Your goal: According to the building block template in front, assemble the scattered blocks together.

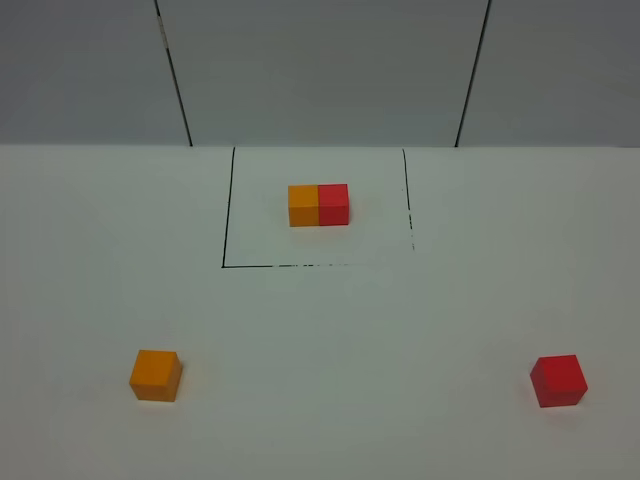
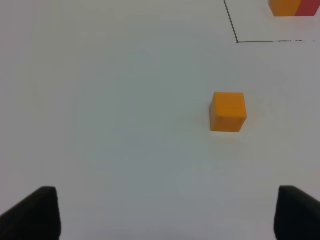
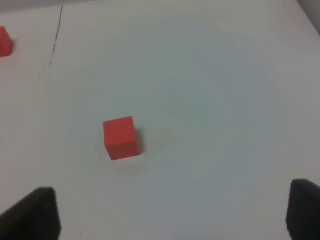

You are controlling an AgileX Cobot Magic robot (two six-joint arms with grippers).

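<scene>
The white table (image 1: pixel 330 330) runs to its far edge, where it meets a grey wall (image 1: pixel 320 70) crossed by two dark seams (image 1: pixel 174 75); its other edges lie outside the exterior high view.

The building block template (image 1: pixel 319 205) sits far and central. It is an orange block on the left touching a red one on the right, inside a thin black rectangle (image 1: pixel 227 230). The rectangle's left and right lines run to the far table edge, and its near line is broken in places, as is the right line. Bare table shows between the pair and the lines on the left, right and near sides.

The orange cube (image 1: pixel 155 375) lies near and to the left, well apart from the frame. The red cube (image 1: pixel 558 380) lies near and to the right, also well apart from it. Each stands alone, with bare table on every side. The stretch between the two cubes, and from each cube to the template, is plain white surface with nothing standing in it.

Neither arm shows in the exterior high view. The left pincer (image 2: pixel 167 214) has its fingers (image 2: pixel 35 214) spread wide with nothing between them. The orange cube lies ahead of it, clear of both fingers, with a corner of the rectangle and part of the template beyond. The right pincer (image 3: pixel 172 212) is likewise spread wide and holds nothing. The red cube lies ahead of its fingers (image 3: pixel 304 210), touching neither.
</scene>
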